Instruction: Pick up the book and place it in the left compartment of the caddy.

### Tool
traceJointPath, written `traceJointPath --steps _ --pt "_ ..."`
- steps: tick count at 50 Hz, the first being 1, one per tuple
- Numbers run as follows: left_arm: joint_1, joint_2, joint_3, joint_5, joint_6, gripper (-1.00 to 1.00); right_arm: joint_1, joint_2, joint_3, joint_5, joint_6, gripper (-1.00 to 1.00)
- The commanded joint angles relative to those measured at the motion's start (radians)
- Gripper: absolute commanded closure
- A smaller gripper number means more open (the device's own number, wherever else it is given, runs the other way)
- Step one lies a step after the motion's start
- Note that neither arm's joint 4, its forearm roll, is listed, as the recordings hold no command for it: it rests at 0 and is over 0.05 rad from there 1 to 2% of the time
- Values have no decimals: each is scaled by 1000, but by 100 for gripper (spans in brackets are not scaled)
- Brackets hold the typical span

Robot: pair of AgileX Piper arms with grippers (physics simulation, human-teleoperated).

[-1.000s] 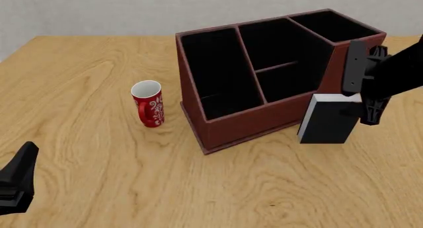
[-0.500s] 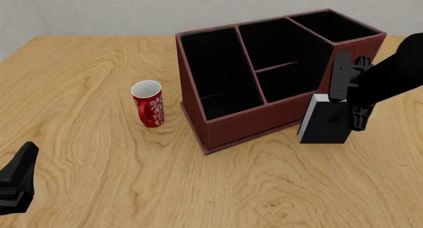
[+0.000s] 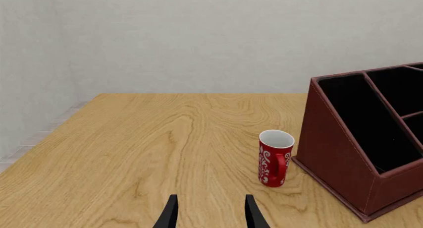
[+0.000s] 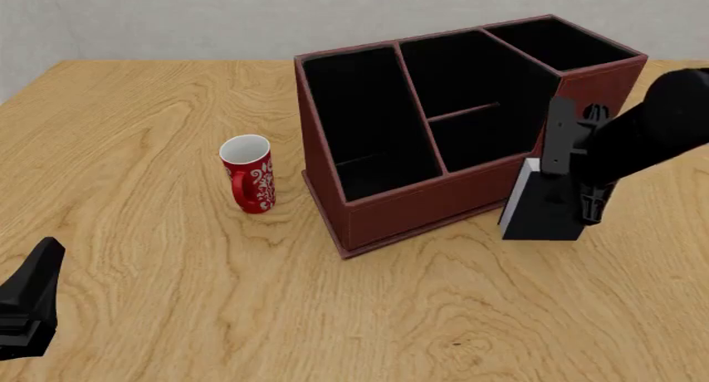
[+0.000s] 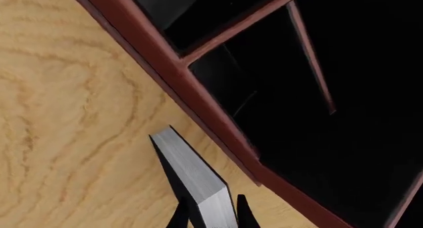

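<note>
Here the book [image 4: 540, 209] is seen standing upright on the wooden table [image 4: 144, 124], just beside the caddy [image 4: 432, 203] at its front right corner; whether the two touch cannot be told. Its white page edges face up and its black cover is turned toward the front camera. The right gripper [image 4: 569, 174] is lowered over the book from above, with one finger on each side of it. In the right wrist view the two fingertips [image 5: 180, 219] are seen astride the page block of the book [image 5: 195, 181], set close against the covers, though whether they are actually clamped on it cannot be told.

The left compartment [image 4: 360, 116] of the caddy is shown as a long black-lined slot along the side nearest the mug, and nothing is seen in it. Two shorter slots are found in the middle and a further one at the far right.

A red mug with white patterning [image 4: 248, 173] is stood upright on the table, near the caddy's left wall but apart from it. The left gripper [image 3: 210, 215] is held low at the near left of the table, well apart from everything, its fingers parted with only bare wood visible between them.
</note>
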Motion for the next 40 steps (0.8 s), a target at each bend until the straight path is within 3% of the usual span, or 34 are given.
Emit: traceJointPath --steps 1,19,36,38,40 --pt "0 0 0 0 0 -100 13 6 28 10 14 100" --pt "0 0 0 0 0 -100 7 -29 55 24 8 100" --pt "0 0 0 0 0 -100 27 -148 103 94 -1 100" --pt "0 0 0 0 0 -100 7 -170 125 78 -39 100" --pt "0 0 0 0 0 -100 4 -174 120 81 -39 100"
